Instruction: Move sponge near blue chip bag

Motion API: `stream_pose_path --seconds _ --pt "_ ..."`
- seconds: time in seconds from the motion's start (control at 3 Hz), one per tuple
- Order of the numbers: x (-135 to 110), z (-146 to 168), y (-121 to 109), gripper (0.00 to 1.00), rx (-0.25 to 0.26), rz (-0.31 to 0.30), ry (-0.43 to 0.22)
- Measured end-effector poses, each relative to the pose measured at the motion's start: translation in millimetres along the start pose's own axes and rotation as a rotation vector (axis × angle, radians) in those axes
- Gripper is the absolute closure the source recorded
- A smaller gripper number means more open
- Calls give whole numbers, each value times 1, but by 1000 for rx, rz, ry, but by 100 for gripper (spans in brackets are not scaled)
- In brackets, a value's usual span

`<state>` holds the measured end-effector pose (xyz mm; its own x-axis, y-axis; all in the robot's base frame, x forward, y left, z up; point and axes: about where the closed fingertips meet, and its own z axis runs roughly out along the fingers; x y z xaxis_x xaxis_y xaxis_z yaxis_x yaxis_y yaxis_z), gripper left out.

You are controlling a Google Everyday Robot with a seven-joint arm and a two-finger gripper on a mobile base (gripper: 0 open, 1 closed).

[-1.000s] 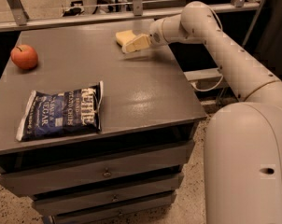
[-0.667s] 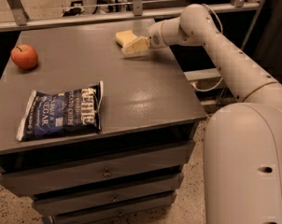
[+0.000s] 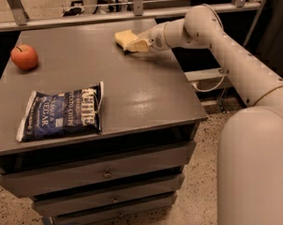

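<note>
The sponge [image 3: 122, 35] is a pale yellow block lying at the far edge of the grey table [image 3: 146, 93], right of centre. My gripper [image 3: 133, 44] reaches in from the right and is right at the sponge, touching or overlapping its near right side. The blue chip bag [image 3: 62, 115] lies flat near the table's front left, well apart from the sponge and the gripper.
A red apple [image 3: 24, 57] sits at the table's left edge. A metal rail [image 3: 85, 18] runs behind the table. My arm [image 3: 226, 55] spans the right side, beyond the table's right edge. Drawers [image 3: 104, 175] are below the tabletop.
</note>
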<state>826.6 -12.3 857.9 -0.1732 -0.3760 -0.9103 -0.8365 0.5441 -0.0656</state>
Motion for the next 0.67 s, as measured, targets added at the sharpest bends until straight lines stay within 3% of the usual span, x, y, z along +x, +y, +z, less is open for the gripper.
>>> stream_pose_path --seconds 0.33,0.67 --pt "-5 -13 13 92 -12 -24 -13" --pt "-9 -48 40 100 -64 -85 -23"
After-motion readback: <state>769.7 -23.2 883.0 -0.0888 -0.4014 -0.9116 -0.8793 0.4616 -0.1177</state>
